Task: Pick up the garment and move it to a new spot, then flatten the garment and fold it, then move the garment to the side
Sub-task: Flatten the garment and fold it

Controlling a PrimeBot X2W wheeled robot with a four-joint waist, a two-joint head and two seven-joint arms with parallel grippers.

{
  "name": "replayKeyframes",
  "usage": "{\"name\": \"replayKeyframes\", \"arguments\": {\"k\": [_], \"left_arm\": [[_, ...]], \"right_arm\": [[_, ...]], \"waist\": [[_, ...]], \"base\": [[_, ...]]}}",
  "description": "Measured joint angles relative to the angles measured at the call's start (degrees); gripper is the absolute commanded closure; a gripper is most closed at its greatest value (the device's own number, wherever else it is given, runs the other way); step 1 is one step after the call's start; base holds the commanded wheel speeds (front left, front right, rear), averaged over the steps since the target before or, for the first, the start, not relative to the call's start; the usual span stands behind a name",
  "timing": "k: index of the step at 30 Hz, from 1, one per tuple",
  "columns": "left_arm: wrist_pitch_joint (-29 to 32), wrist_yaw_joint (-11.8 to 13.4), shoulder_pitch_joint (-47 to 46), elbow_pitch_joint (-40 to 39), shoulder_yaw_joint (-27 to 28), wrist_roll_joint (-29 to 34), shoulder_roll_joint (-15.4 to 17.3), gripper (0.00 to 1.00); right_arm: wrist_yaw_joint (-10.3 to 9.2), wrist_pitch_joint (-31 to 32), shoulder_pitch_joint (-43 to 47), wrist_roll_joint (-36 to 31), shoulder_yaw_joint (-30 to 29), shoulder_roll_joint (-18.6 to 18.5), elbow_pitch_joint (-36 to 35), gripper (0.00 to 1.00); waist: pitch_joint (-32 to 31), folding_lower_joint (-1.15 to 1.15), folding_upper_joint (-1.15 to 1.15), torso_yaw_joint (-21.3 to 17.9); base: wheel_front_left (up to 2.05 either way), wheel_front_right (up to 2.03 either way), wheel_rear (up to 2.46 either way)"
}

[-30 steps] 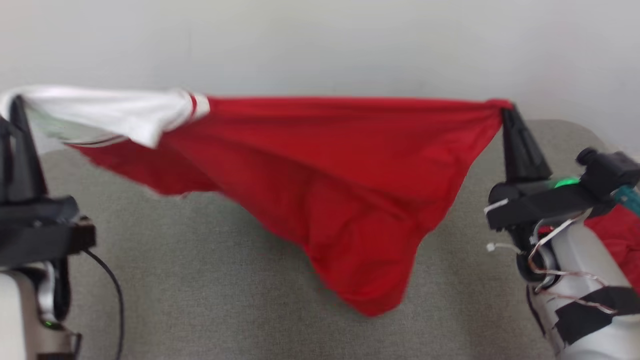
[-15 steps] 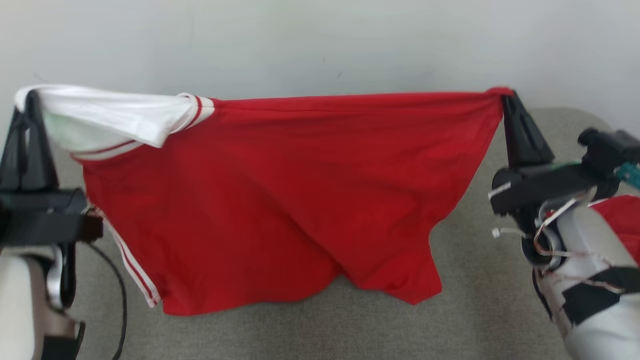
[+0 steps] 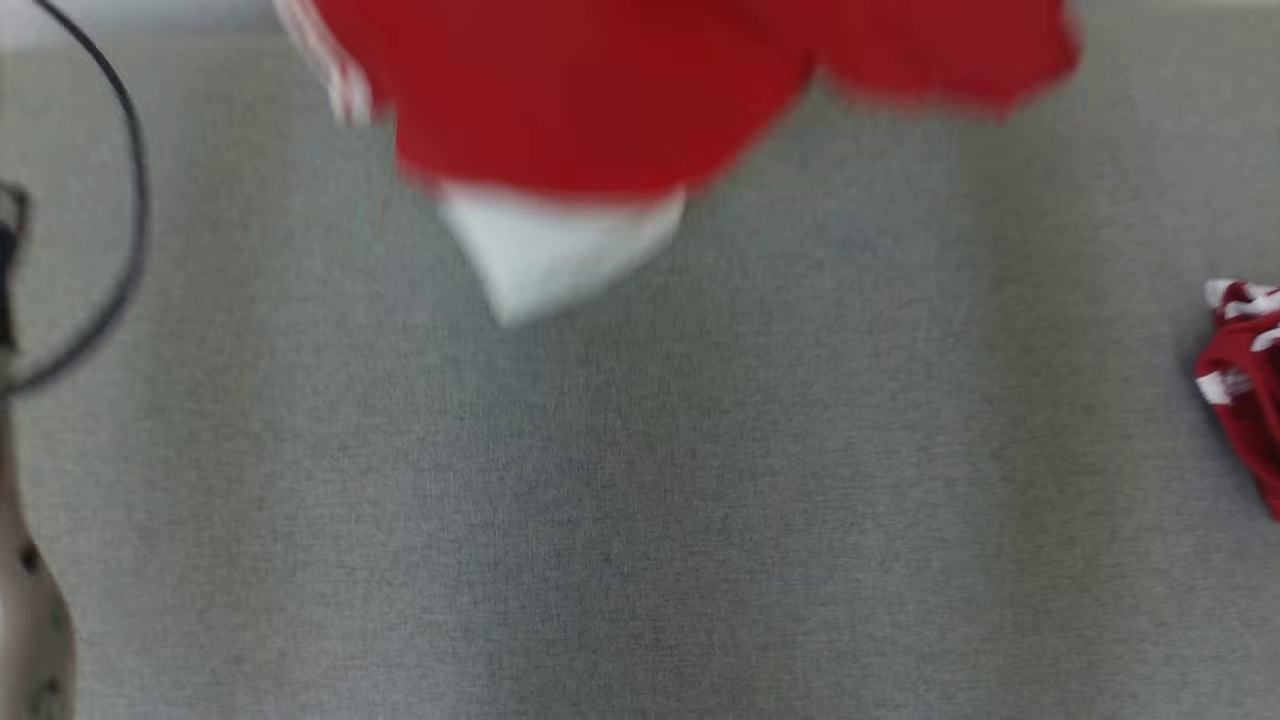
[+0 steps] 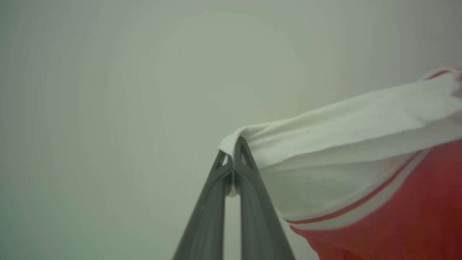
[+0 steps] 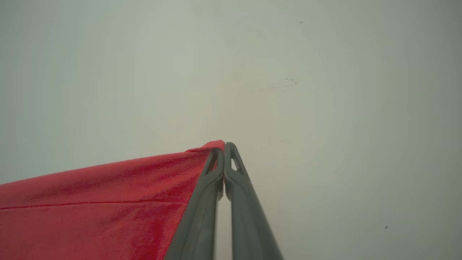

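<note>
Head view: the red garment (image 3: 600, 90) is hanging, blurred, along the top edge above the grey surface (image 3: 640, 500).
Left wrist view: the left gripper (image 4: 232, 144) is pinching the garment's white part between closed fingers.
Right wrist view: the right gripper (image 5: 224, 146) is clamping a red corner, with the cloth stretching away to that view's left.
Head view, right edge: a crumpled red-and-white cloth (image 3: 1245, 380) is lying on the surface.

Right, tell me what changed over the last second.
The head camera tipped down onto the grey surface, so the shirt's lower edge now hangs in at the top, a white piece dangling below the red. Nothing was grabbed or let go: the left jaws stay shut on its white corner, the right jaws on a red one. A second red garment lies at the right.
</note>
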Motion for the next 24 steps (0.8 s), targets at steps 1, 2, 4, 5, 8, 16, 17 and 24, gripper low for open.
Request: {"name": "replayKeyframes", "arguments": {"k": [1,2,4,5,8,16,17,24], "left_arm": [[-0.7,0.7,-2.6,0.9,0.4,0.0,0.1,1.0],[-1.3,1.4,-4.7,1.5,0.7,0.0,0.1,1.0],[-1.8,1.5,-7.3,2.3,0.8,0.0,0.1,1.0],[-2.0,1.5,-8.1,2.2,0.9,-0.2,0.1,1.0],[-2.2,1.0,-8.4,0.4,0.8,-0.7,-0.6,1.0],[-2.2,1.4,12.4,-5.7,4.6,-5.1,-7.2,1.0],[-2.2,0.5,16.2,-5.5,4.8,-5.3,-8.0,1.0],[-2.2,-1.5,40.1,-3.5,6.9,-7.9,-13.3,1.0]], "right_arm": [[0.0,-0.6,-2.5,-1.4,-1.2,0.0,1.0,1.0],[0.0,-1.0,-4.4,-2.7,-2.2,0.0,1.9,1.0],[0.0,-1.3,-6.6,-4.4,-3.5,0.4,3.3,1.0],[0.0,-1.3,-7.2,-4.7,-4.1,0.6,3.5,1.0],[0.0,-1.4,-6.8,-5.2,-5.6,0.4,1.6,1.0],[0.0,-1.4,14.6,2.5,-0.4,0.9,-3.6,1.0],[0.0,-1.4,18.4,4.6,0.9,1.2,-3.8,1.0],[-0.01,-1.2,40.9,18.8,13.3,-0.7,-4.9,1.0]], "waist": [[1.1,0.0,0.0,0.2],[2.2,0.01,0.0,0.3],[4.0,0.0,0.0,0.7],[4.8,0.01,0.0,0.9],[6.9,0.0,0.0,1.6],[9.0,0.0,0.01,3.0],[8.6,-0.01,0.01,3.1],[4.0,-0.03,0.0,3.0]], "base": [[0.0,0.0,0.0],[0.0,0.0,0.0],[0.0,0.0,0.0],[0.0,0.0,0.0],[0.0,0.0,0.0],[0.0,0.0,0.0],[0.0,0.0,0.0],[0.0,0.0,0.0]]}}
